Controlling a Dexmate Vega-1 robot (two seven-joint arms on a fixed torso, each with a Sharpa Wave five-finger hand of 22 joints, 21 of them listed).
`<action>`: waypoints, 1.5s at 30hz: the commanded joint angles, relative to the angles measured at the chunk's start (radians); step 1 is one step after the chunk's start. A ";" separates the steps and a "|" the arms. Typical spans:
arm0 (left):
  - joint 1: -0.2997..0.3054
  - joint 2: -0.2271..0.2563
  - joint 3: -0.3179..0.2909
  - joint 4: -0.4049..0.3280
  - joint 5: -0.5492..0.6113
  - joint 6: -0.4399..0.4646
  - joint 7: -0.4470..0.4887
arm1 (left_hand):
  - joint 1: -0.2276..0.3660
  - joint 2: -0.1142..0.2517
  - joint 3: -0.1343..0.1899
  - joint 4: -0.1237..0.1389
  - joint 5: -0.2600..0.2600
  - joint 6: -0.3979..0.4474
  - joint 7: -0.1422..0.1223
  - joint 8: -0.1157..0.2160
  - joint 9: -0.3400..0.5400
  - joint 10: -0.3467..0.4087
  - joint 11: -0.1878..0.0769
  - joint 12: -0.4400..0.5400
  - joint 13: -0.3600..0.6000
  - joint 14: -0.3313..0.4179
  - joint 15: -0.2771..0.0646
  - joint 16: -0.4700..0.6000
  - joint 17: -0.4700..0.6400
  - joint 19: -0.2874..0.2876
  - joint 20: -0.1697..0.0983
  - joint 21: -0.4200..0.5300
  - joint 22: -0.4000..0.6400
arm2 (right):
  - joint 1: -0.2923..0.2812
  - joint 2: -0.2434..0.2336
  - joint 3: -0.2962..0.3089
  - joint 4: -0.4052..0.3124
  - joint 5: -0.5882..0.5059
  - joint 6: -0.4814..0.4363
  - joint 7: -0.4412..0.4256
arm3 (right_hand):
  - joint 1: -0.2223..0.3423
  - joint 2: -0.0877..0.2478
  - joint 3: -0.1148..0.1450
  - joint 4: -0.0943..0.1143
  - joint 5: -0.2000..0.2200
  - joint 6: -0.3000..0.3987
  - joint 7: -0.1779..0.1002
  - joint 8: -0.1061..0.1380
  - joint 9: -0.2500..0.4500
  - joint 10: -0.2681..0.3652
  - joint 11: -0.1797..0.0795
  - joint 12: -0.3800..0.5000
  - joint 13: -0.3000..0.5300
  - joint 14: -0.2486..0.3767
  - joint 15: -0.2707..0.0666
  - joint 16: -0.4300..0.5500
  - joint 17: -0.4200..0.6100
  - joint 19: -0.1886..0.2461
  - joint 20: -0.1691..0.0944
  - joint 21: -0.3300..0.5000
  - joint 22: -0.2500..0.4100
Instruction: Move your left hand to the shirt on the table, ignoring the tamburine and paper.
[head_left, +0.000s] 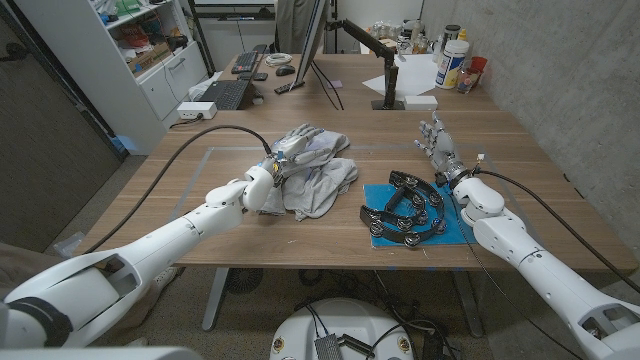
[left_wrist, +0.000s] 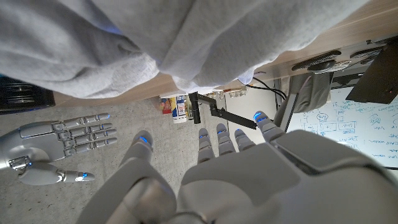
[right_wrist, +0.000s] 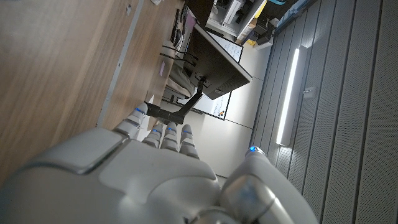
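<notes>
Your left hand (head_left: 290, 150) hovers above the grey shirt (head_left: 325, 180), fingers spread, gripping nothing. Right hand (head_left: 437, 140) stands spread beside the tambourine (head_left: 403, 206).

Crumpled grey cotton shirt (head_left: 318, 178): far-left part covered by the left hand (head_left: 290, 152) in the head view; cut off by the upper edge in the left wrist view. Blue paper sheet (head_left: 452, 231): largely hidden under the black crescent-shaped tambourine (head_left: 403, 209). Bottles and containers (head_left: 455, 60) at upper right: labels too small to be read.
</notes>
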 joint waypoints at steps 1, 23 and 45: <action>-0.009 -0.007 0.011 0.019 0.013 -0.003 0.013 | 0.010 -0.001 0.001 -0.007 -0.001 0.003 0.001 0.009 0.002 -0.002 -0.006 -0.003 0.001 -0.006 -0.001 -0.002 0.000 0.007 -0.002 -0.002 0.002 | 0.003 -0.005 0.001 -0.003 -0.002 -0.002 0.002 | 0.004 0.004 -0.005 -0.001 0.000 0.005 0.001 0.005 0.004 -0.002 0.007 0.001 0.000 -0.007 0.005 -0.002 0.000 0.006 0.001 -0.006 0.005; -0.026 -0.023 0.040 0.053 0.020 -0.008 0.000 | 0.016 0.000 -0.002 -0.016 -0.002 0.016 0.006 0.015 0.002 0.007 -0.004 0.000 0.001 0.001 -0.005 -0.003 0.000 0.019 -0.004 -0.015 0.003 | 0.011 -0.002 -0.002 0.013 0.003 -0.003 0.015 | 0.004 0.006 -0.007 -0.001 0.000 0.006 0.001 0.004 0.004 -0.002 0.006 0.001 0.000 -0.006 0.005 -0.002 0.000 0.009 0.001 -0.012 0.005; -0.022 -0.030 0.048 0.054 0.016 0.015 -0.005 | 0.018 0.002 -0.003 -0.019 -0.002 0.022 0.008 0.017 0.002 0.007 -0.006 -0.001 0.001 -0.004 -0.003 -0.004 0.000 0.023 -0.007 -0.023 0.003 | 0.012 -0.012 0.006 0.017 0.012 -0.008 0.025 | 0.006 0.013 -0.006 -0.002 0.001 0.007 0.002 0.003 0.004 -0.001 0.008 0.001 0.000 -0.006 0.005 -0.002 -0.001 0.012 0.001 -0.016 0.005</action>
